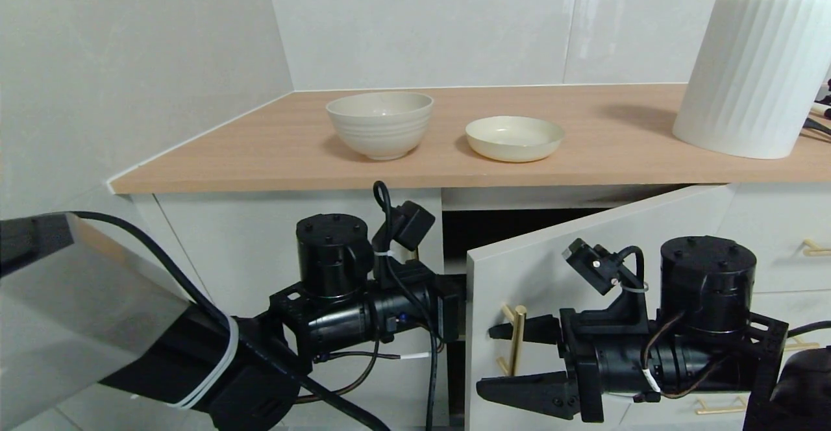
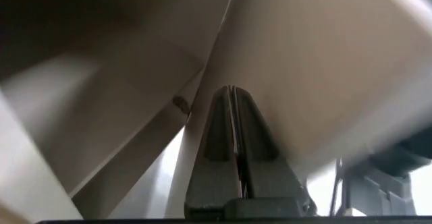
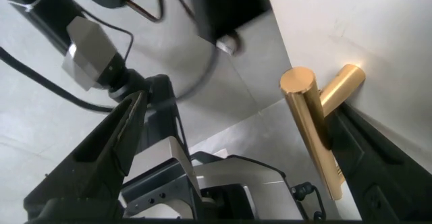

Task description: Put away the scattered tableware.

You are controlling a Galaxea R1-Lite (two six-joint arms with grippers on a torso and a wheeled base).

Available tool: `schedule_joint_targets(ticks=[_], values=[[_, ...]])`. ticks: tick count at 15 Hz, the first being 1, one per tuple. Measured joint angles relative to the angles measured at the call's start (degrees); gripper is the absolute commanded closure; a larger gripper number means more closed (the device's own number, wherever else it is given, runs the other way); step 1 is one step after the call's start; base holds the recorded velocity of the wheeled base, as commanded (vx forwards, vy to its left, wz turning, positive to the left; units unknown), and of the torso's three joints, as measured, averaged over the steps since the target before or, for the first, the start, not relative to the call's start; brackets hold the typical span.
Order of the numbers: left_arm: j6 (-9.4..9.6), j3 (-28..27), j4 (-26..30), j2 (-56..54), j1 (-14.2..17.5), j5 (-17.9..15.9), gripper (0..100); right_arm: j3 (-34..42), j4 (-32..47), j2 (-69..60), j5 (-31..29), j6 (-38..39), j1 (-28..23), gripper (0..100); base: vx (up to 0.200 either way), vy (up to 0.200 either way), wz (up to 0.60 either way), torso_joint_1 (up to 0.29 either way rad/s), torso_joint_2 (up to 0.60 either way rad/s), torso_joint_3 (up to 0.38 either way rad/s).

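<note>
Bowl [image 1: 380, 124], dish [image 1: 514, 137]: set on counter [image 1: 260, 152] above door [image 1: 584, 243].
Right fingers [image 1: 526, 395]: spread wide about door handle [image 1: 517, 337].
Left fingers [image 2: 219, 143]: pressed shut at door edge.

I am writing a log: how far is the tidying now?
Done: the cabinet door stands partly open. In hand: the right gripper is open around its brass handle; the left gripper is shut by the door's edge. Left: the bowl and the dish sit on the counter.
</note>
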Motion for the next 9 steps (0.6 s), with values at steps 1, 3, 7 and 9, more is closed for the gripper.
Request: schedule_joint_targets(ticks=[1, 3, 7, 9], values=[[0.02, -0.3, -0.1, 0.5, -0.5, 0.1, 100, 0.0, 0.0, 0.0, 0.0, 0.0, 0.0, 0, 0.0, 0.0, 0.0, 0.0, 0.0, 0.0], [0.02, -0.7, -0.1, 1.1, -1.0, 0.1, 100, 0.0, -0.1, 0.0, 0.1, 0.0, -0.7, 0, 0.0, 0.0, 0.0, 0.0, 0.0, 0.0], [0.02, -0.8, -0.3, 1.1, -1.2, 0.5, 100, 0.1, 0.1, -1.2, 0.8, -0.5, -7.4, 0, 0.0, 0.0, 0.0, 0.0, 0.0, 0.0], [-0.01, -0.7, -0.2, 0.9, -1.2, 0.7, 100, 0.8, 0.1, -1.9, 0.8, -1.0, -11.5, 0, 0.0, 0.0, 0.0, 0.0, 0.0, 0.0]])
